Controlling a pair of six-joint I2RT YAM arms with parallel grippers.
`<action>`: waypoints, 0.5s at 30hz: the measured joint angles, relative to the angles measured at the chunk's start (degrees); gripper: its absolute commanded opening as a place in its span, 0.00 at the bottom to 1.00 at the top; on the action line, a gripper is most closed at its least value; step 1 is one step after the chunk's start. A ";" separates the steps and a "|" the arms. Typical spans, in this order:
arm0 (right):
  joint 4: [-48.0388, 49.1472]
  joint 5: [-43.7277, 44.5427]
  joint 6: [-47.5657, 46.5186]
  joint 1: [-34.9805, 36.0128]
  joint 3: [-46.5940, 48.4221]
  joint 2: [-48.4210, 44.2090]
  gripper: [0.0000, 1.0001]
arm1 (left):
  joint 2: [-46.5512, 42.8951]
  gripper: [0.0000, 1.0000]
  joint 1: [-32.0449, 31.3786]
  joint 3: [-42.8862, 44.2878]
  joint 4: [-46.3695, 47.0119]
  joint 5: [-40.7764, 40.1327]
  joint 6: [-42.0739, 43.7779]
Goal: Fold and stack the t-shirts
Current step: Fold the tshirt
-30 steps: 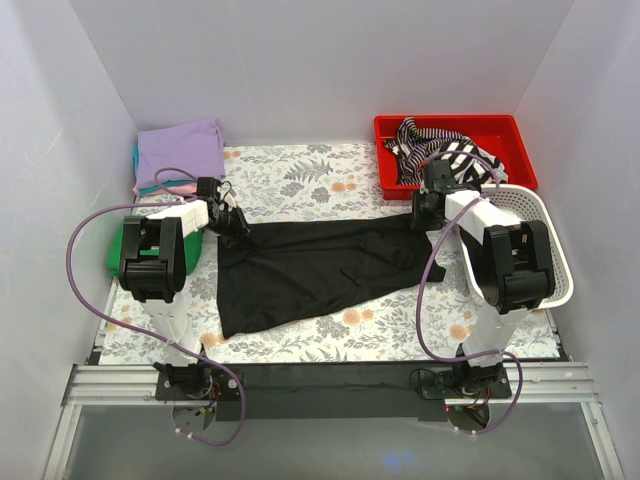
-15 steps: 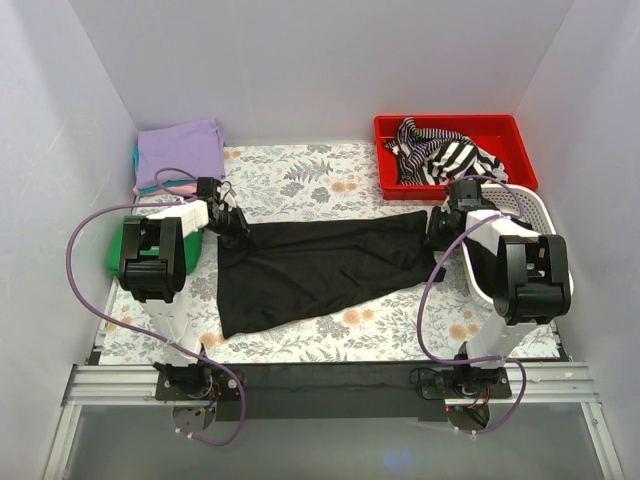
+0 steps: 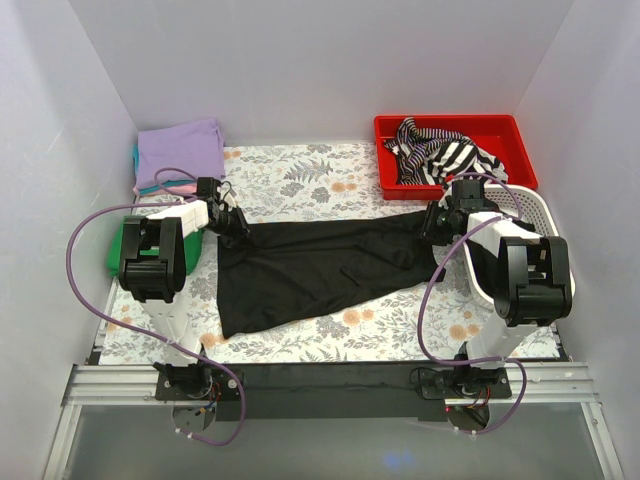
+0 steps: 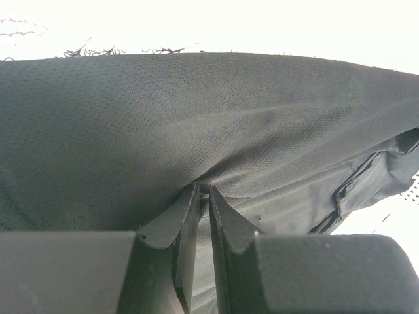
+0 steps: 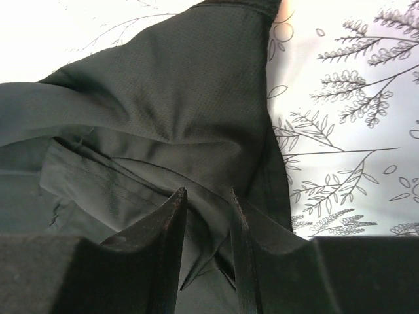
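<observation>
Right arm has swung rightward, leaving the black shirt (image 3: 320,265) creased across the counter (image 3: 300,170).
Left fingers (image 4: 188,219) are clamped on its far left corner, and right fingers (image 5: 173,226) are part open over its right end. Pulling evenly and low should flatten the cloth before folding.

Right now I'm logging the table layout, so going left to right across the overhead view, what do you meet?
lavender t-shirt → left pincer → black t-shirt → right pincer → white basket. The green box and red tray overlap others sideways, so they are left out.
</observation>
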 measured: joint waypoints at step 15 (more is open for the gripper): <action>-0.63 2.14 -0.04 0.00 0.00 -0.02 0.38 | 0.00 0.11 0.02 0.00 0.00 0.00 0.02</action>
